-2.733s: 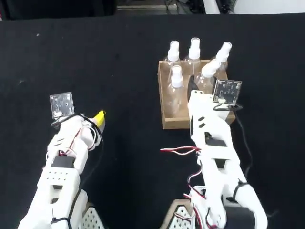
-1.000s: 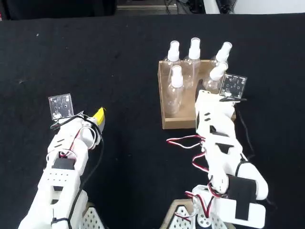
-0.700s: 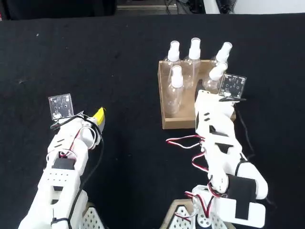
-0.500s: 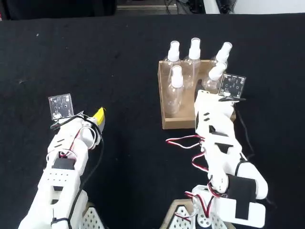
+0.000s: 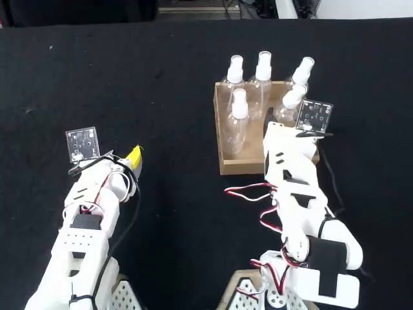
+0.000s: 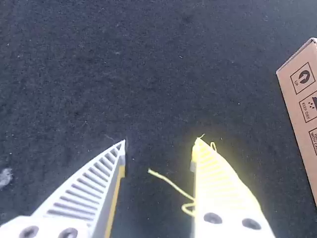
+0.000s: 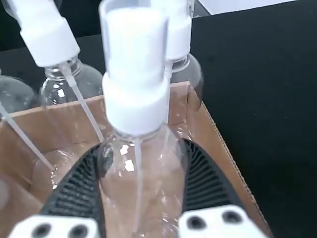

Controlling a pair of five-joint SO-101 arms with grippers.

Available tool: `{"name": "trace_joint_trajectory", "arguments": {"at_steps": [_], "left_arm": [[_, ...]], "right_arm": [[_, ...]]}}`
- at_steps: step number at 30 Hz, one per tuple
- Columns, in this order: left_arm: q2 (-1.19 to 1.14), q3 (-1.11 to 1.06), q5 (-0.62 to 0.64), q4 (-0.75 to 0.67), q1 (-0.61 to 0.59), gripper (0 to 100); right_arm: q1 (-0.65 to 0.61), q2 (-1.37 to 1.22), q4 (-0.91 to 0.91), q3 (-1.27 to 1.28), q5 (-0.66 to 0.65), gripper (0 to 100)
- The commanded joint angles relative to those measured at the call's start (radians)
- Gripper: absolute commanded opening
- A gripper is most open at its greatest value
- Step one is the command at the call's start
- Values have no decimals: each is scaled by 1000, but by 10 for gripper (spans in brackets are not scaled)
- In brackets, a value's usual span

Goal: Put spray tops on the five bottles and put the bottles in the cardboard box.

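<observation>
— What do we see from high up?
— Five topped bottles [image 5: 239,119] stand at the cardboard box [image 5: 219,139]. The left claw [image 5: 134,157] is well apart from it, over the desk [image 5: 129,77].
— And at our left wrist?
— The left claw [image 6: 158,146] gapes wide, holding nothing.
— Our right wrist?
— The right claw [image 7: 141,171] clasps a bottle [image 7: 134,114] inside the box.

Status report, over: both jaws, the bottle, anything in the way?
Left gripper: jaws open, nothing held, over the table. Right gripper: jaws shut on bottle, standing in cardboard box. Other capped bottles close beside it.
</observation>
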State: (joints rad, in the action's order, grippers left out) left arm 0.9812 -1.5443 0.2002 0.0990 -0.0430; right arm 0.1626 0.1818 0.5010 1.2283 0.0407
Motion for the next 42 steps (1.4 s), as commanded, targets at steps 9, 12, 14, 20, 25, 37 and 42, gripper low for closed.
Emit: {"name": "trace_joint_trajectory", "arguments": {"at_steps": [9,12,14,20,25,37,42], "left_arm": [[12,10,12,-21,-8,213],[12,10,12,-21,-7,213],[12,10,12,-20,-7,213],[12,10,12,-20,-7,213],[12,10,12,-20,-7,213],[12,10,12,-20,-8,213],[12,10,12,-20,-8,213]], "right_arm": [[-26,1,15,1,2,133],[-44,1,15,4,2,145],[-57,7,14,15,2,145],[-49,10,21,24,2,145],[-49,10,20,24,2,148],[-57,10,14,27,2,283],[-57,12,21,38,2,257]]}}
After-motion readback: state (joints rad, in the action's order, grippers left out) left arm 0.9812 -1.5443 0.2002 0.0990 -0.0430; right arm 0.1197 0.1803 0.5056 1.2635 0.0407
